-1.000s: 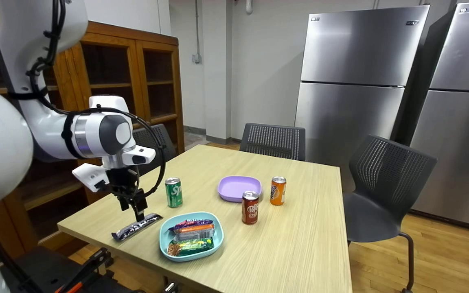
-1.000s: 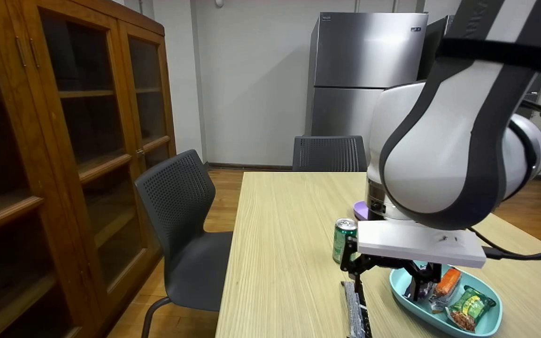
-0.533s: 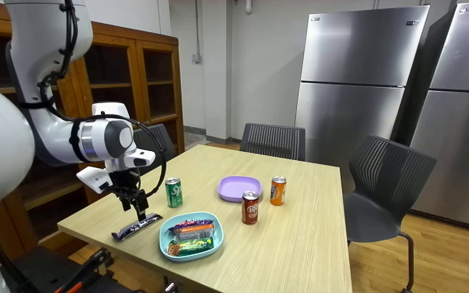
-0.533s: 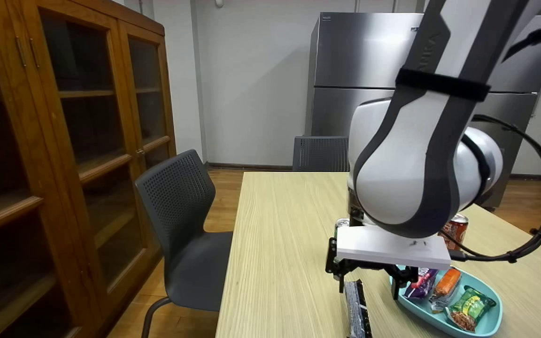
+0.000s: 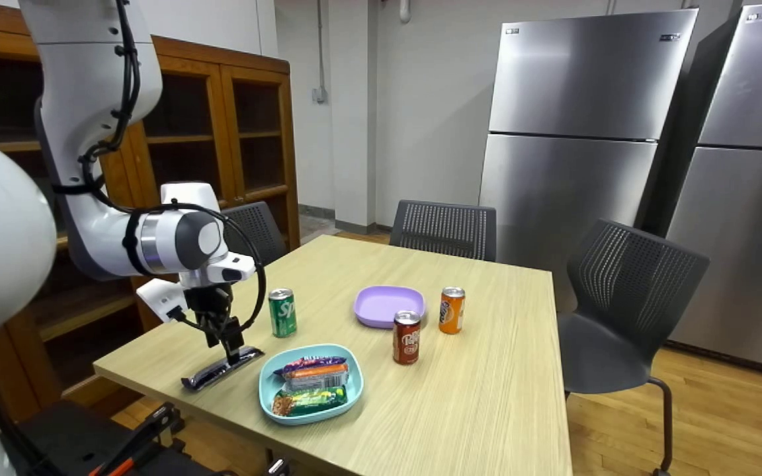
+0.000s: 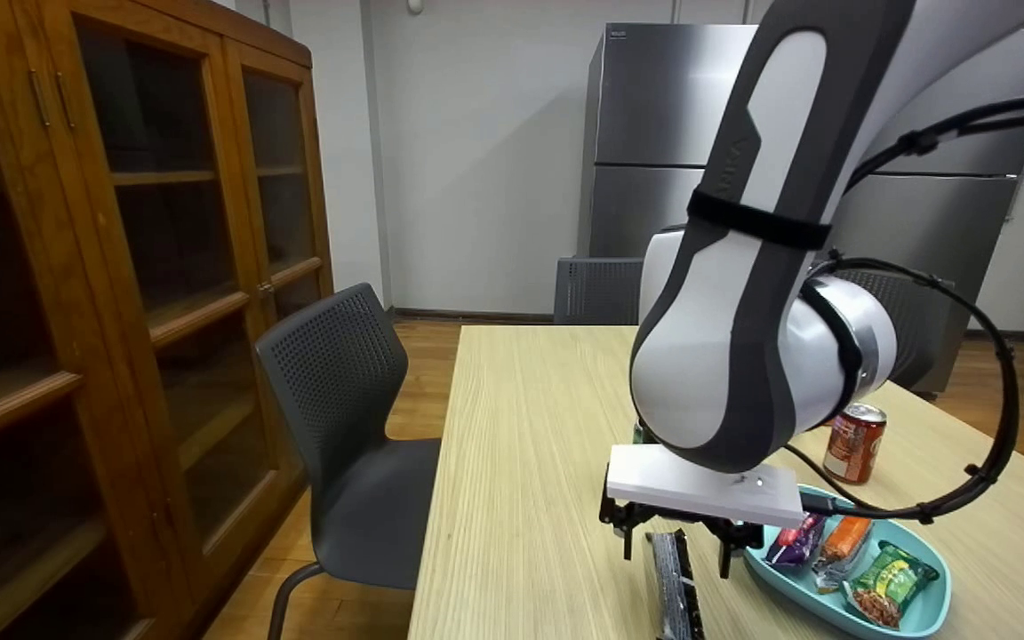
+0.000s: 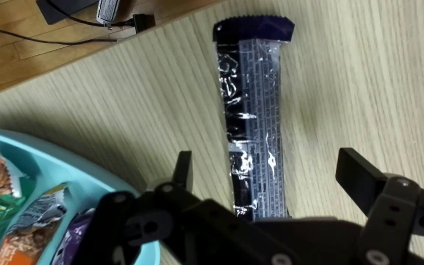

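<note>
While one gripper (image 7: 265, 160) straddles one bar (image 7: 258, 110), three cans (image 5: 407, 340) stand.

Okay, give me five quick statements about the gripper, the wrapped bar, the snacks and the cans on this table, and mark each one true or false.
1. The gripper is open, and in the wrist view the wrapped bar shows between its jaws. True.
2. The wrapped bar hangs in the air. False: it lies on the table.
3. Three wrapped snacks lie in the teal dish. True.
4. The orange can stands upright. True.
5. The orange can is the can nearest the gripper. False: the green Sprite can is.
</note>
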Controlling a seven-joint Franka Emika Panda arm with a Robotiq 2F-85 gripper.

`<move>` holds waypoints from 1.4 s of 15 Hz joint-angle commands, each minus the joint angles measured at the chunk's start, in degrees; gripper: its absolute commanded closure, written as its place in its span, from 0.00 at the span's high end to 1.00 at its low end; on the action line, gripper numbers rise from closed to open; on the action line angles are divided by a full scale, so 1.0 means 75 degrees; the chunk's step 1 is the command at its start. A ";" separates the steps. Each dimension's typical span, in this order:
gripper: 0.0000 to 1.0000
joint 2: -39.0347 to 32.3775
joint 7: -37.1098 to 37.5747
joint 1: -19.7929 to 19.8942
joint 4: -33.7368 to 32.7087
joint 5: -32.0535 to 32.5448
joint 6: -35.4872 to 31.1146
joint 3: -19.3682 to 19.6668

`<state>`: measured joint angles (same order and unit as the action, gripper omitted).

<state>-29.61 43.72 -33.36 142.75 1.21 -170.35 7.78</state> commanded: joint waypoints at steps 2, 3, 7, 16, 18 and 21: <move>1.00 -0.0309 -0.0077 0.0184 -0.0242 -0.0548 -0.0237 -0.0318; 1.00 -0.0337 -0.0113 0.0222 -0.0259 -0.0638 -0.0276 -0.0371; 1.00 -0.0455 -0.0182 0.0336 -0.0315 -0.0911 -0.0420 -0.0509; 1.00 -0.0638 -0.0346 0.0914 -0.0388 -0.1269 -0.0581 -0.0930; 1.00 -0.0665 -0.0393 0.1069 -0.0409 -0.1341 -0.0608 -0.1045; 1.00 -0.0740 -0.0492 0.1292 -0.0466 -0.1454 -0.0627 -0.1213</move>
<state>-34.36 42.65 -26.37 140.15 -7.59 -174.20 1.11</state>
